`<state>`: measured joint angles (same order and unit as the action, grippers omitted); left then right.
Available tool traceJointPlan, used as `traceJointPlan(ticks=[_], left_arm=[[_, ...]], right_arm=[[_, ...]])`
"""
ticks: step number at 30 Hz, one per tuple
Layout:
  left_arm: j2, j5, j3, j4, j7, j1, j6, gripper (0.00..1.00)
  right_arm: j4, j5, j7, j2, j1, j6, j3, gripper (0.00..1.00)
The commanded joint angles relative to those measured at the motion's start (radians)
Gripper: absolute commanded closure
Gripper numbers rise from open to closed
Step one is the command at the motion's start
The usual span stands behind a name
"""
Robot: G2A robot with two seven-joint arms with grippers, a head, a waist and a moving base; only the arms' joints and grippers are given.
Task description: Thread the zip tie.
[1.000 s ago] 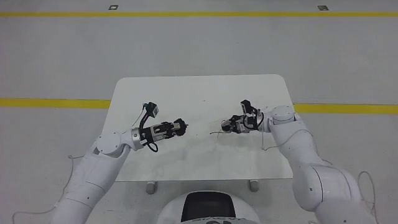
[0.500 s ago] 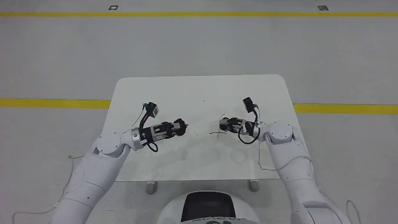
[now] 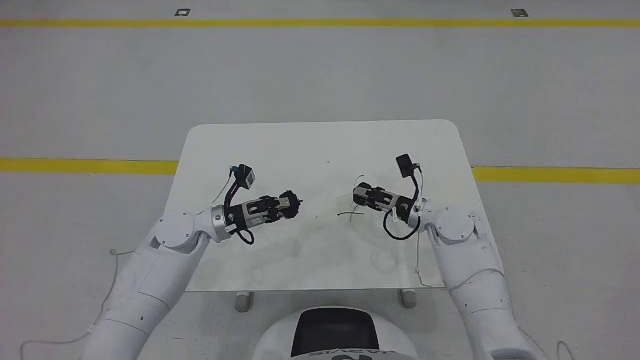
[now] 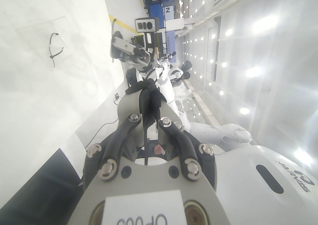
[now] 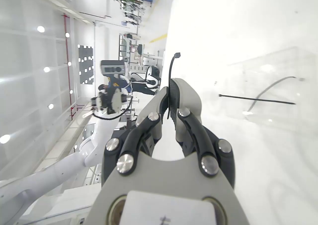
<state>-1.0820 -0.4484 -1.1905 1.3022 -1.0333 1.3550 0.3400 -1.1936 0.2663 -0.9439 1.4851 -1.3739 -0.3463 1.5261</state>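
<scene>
White surface [image 3: 320, 145] mid-frame in the top view, over it left of centre the left gripper [image 3: 296, 200], fingers pressed together, right of centre the right gripper [image 3: 357, 195], fingers clamped on a black zip tie [image 5: 171, 72] whose head pokes past the tips, loose zip ties [image 5: 256, 99] flat on the surface nearby.

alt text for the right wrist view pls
The right gripper is shut on a black zip tie whose head curves out in front. Beyond it, two loose ties lie crossed on a clear sheet on the white table.
</scene>
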Motion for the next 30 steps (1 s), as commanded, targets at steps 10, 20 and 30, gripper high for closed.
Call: traceJointPlan(ticks=[10, 20, 30], left_arm=[[0.000, 0.000, 0.000, 0.000, 0.000, 0.000, 0.000, 1.00], [0.000, 0.000, 0.000, 0.000, 0.000, 0.000, 0.000, 1.00], [0.000, 0.000, 0.000, 0.000, 0.000, 0.000, 0.000, 1.00]], right_arm=[[-0.273, -0.051, 0.047, -0.061, -0.130, 0.006, -0.077, 1.00], [-0.287, -0.067, 0.039, -0.071, -0.134, 0.006, -0.086, 1.00], [-0.422, -0.109, 0.074, -0.105, -0.171, 0.006, -0.113, 1.00]])
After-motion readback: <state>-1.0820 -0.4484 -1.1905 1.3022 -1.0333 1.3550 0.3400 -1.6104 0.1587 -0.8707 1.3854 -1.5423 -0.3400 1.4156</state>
